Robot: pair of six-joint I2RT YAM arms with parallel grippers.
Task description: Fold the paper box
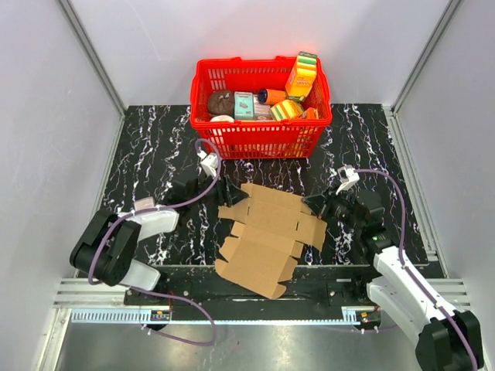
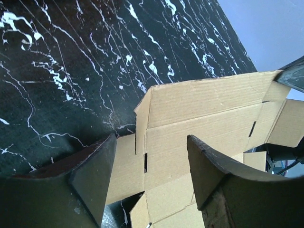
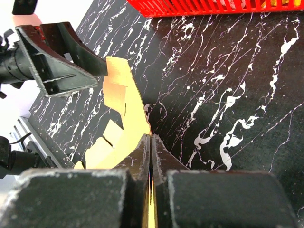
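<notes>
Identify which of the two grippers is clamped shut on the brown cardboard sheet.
The right gripper: it is shut flat on the paper box's edge. The left gripper is open at the opposite edge.

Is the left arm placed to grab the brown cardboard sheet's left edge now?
Probably yes: the left gripper, jaws open, flanks an edge of the brown cardboard sheet; the right gripper is shut on its opposite side.

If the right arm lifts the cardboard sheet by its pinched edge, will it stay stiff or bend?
The paper box will probably sag along its creases: it is a thin die-cut sheet, and one flap stands up near the left gripper. It looks light, so the right gripper, shut on one edge, likely holds it.
</notes>
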